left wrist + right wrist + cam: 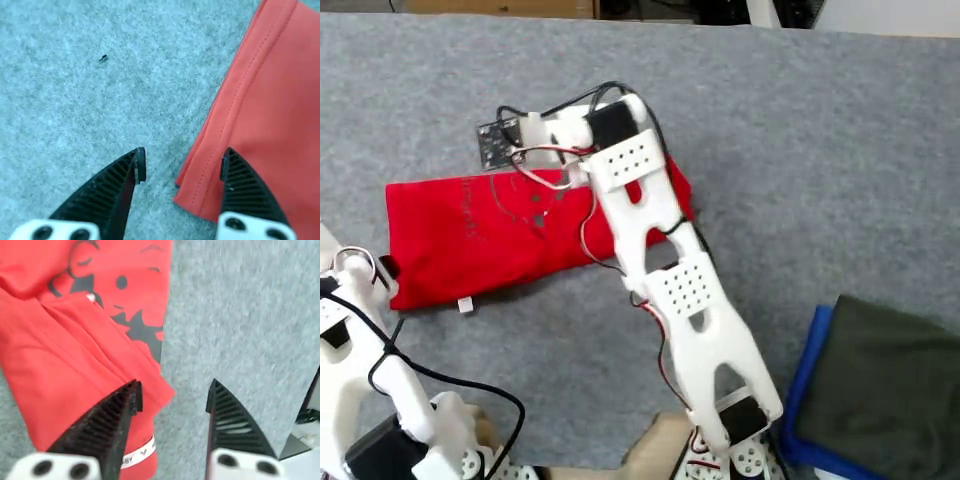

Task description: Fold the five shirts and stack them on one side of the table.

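Observation:
A red shirt (490, 240) with a dark print lies partly folded on the grey table, left of centre. My right arm stretches over it from the near edge, and its gripper (548, 150) hangs above the shirt's far edge. In the right wrist view that gripper (175, 385) is open, one finger over the red shirt (60, 355) and the other over bare table. My left gripper (370, 268) sits at the shirt's left end. The left wrist view shows the left gripper (183, 155) open astride a hemmed corner of the red shirt (270, 100).
At the right near side, a dark olive folded shirt (890, 380) lies stacked on a blue one (807, 385). Grey table (820, 150) stretches bare to the far right. Cables trail from both arms.

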`<control>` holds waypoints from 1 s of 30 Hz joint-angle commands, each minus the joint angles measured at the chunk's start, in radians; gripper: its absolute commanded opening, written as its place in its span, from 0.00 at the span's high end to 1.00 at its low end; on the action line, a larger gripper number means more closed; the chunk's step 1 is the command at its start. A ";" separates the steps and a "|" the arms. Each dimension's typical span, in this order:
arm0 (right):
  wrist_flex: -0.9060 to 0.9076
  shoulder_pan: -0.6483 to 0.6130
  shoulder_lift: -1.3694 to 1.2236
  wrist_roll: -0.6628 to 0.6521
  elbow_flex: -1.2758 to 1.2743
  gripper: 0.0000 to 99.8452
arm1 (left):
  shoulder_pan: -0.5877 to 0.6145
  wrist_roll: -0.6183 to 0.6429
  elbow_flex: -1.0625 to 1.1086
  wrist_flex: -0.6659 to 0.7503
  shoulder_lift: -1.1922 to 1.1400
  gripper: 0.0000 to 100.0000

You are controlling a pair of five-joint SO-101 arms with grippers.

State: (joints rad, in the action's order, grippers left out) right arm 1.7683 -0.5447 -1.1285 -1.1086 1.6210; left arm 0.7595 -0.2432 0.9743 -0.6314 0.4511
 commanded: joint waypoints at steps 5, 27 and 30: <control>0.020 0.087 0.191 0.114 -0.042 0.96 | -0.008 0.011 -0.032 -0.002 0.015 0.75; 0.014 0.277 0.645 0.147 -0.777 0.98 | -0.153 0.020 -1.432 -0.942 -0.886 0.66; 0.015 0.275 0.647 0.150 -0.777 0.98 | -0.153 0.017 -1.559 -0.993 -0.992 0.66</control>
State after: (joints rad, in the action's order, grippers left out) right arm 1.7683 -0.2823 -0.5547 -0.9505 0.8462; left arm 0.6091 -0.2248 -0.4250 -1.5781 -0.4833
